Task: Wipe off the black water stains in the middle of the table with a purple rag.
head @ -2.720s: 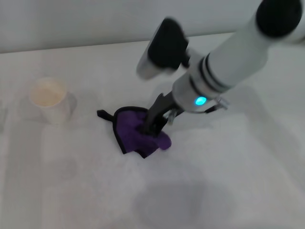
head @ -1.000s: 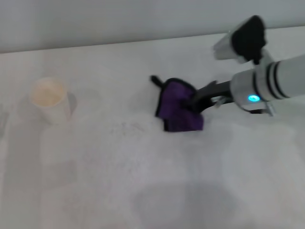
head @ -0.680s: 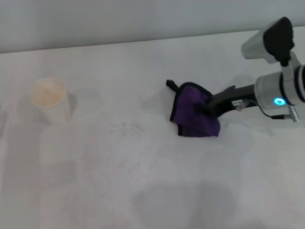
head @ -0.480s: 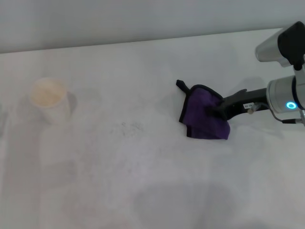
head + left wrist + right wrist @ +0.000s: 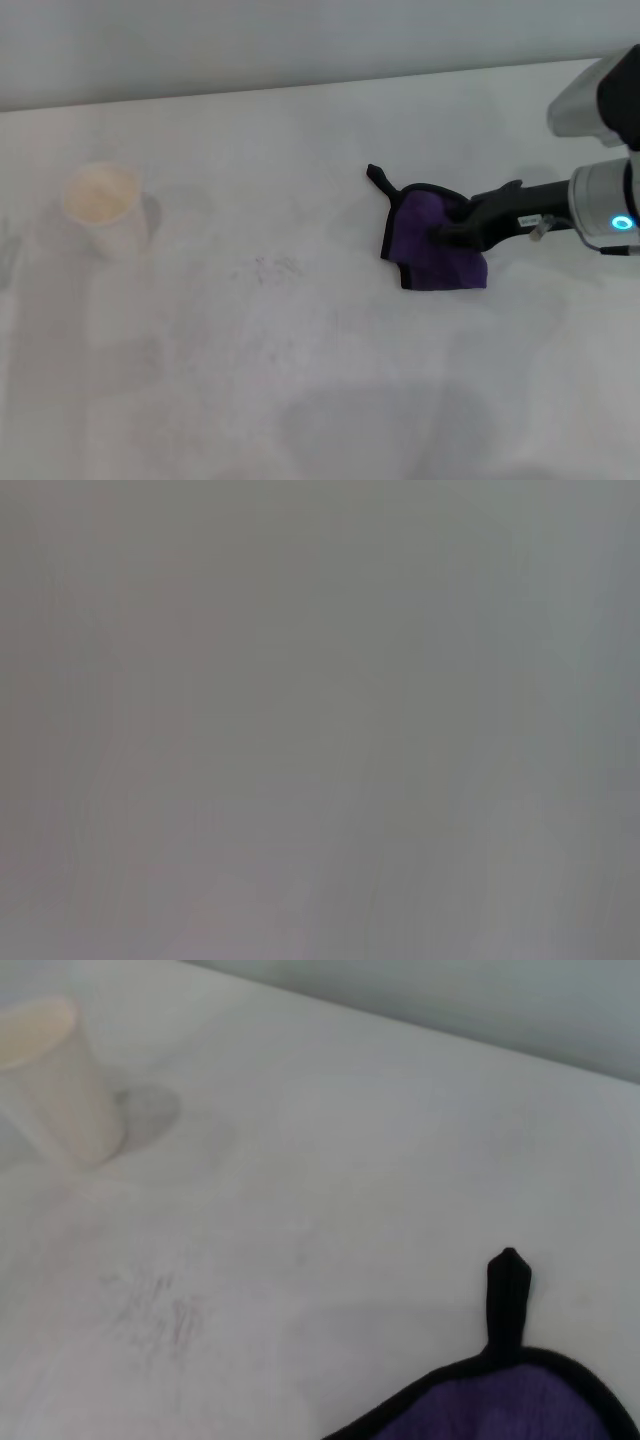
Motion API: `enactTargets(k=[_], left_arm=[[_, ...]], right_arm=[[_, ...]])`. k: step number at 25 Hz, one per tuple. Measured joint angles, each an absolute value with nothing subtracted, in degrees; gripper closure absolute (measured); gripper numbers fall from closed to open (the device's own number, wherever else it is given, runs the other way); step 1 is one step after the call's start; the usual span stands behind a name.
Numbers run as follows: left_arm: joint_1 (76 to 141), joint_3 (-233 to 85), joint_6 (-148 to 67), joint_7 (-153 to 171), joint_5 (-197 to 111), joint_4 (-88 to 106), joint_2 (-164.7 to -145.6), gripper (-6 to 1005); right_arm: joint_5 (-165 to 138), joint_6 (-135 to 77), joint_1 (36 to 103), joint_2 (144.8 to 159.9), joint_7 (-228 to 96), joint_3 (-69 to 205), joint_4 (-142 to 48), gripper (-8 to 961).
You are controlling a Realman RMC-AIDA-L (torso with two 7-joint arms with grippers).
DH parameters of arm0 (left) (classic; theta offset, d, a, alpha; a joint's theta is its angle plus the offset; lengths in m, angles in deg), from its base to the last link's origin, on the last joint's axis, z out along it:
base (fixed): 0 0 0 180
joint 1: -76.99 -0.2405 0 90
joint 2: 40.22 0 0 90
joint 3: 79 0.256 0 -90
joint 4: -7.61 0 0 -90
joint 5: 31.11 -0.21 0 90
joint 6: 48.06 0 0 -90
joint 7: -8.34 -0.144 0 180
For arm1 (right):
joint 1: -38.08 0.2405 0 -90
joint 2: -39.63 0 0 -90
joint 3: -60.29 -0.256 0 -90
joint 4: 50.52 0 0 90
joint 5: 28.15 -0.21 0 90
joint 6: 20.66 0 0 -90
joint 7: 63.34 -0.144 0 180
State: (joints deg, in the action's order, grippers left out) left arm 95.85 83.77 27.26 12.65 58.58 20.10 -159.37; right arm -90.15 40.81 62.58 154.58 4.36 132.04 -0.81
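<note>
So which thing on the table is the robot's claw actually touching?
The purple rag, pressed under the right gripper; the white paper cup stands far off, untouched.

We saw the desk (image 5: 300,400) as a plain white matte surface filling nearly the whole head view, its far edge running across the upper part of the frame. The purple rag (image 5: 436,248) lay flat on it right of centre, black-edged, its short black loop tab (image 5: 378,178) pointing toward the upper left. A white paper cup (image 5: 103,208) stood upright at the left of the frame, well apart from the rag. Between them, near the middle, we found only faint grey streaks (image 5: 272,268) on the desk. In the right wrist view the same streaks (image 5: 155,1310) sat at lower left, the cup (image 5: 50,1078) at upper left.
</note>
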Motion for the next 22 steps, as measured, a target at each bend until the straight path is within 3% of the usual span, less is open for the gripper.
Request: enactTargets(k=[5, 7, 13, 22], left_arm=[[95.9, 83.8, 27.1, 12.6, 58.5, 20.0, -159.4, 113], [96.1, 83.8, 26.9, 12.6, 58.5, 20.0, -159.4, 113], [96.7, 83.7, 26.8, 12.6, 58.5, 20.0, -159.34, 113], [97.4, 83.3, 26.7, 12.6, 58.5, 19.9, -159.31, 114]], right_arm=[[-91.2, 41.3, 62.3, 154.79, 7.0, 125.3, -0.8, 609], [-94.6, 40.8, 62.3, 154.85, 9.6, 122.0, -2.1, 361], [-116.9, 40.5, 62.5, 154.86, 23.8, 113.5, -11.1, 128], [-155.6, 46.6, 61.4, 155.44, 70.2, 107.1, -30.9, 86]])
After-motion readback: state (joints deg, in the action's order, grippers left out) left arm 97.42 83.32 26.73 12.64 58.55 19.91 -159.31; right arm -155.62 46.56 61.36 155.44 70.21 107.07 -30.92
